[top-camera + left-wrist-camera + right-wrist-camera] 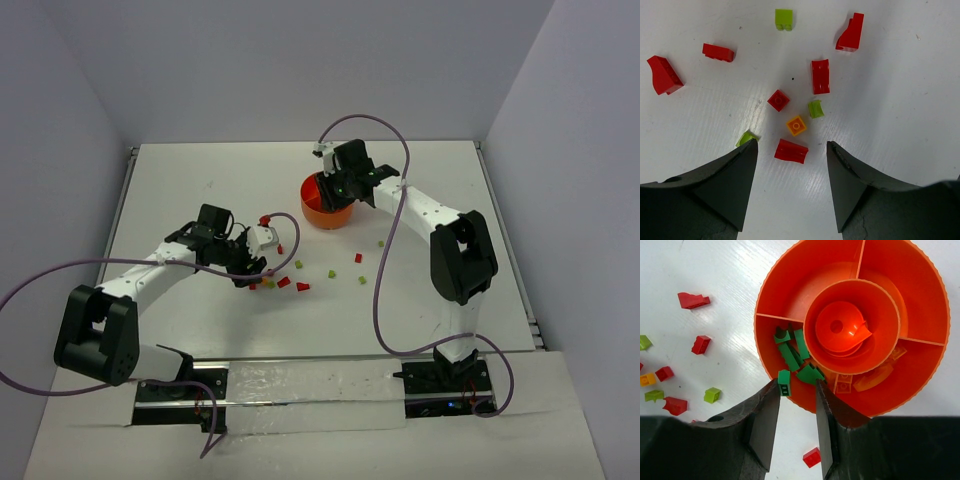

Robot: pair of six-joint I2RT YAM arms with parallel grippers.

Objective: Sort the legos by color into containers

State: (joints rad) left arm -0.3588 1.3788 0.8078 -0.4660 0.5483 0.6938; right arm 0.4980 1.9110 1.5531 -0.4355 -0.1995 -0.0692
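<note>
- Several legos (820, 76) lying loose on the surface (900, 100) near the left arm: mostly red, a few lime, one orange
- Left claw (792, 144) released, jaws wide and held above a red brick (791, 151) without touching it
- Right claw (797, 382) released too, jaws parted above the near-left rim of the orange bowl (935, 300), toward the far middle of the surface
- Green bricks (795, 352) piled in the bowl's near-left compartment, and one more green brick (784, 382) at the rim beside a fingertip, not pinched; cannot tell whether inside or on the wall
- Orange pieces (875, 380) in the neighbouring near compartment
- Judged light, rigid and smooth: likely to skid or flip if nudged, unlikely to crush
- Best taken across the two long flat sides, pinching low and square
- Lime bit (746, 137) just beside one finger, likely to get bumped on closing
</note>
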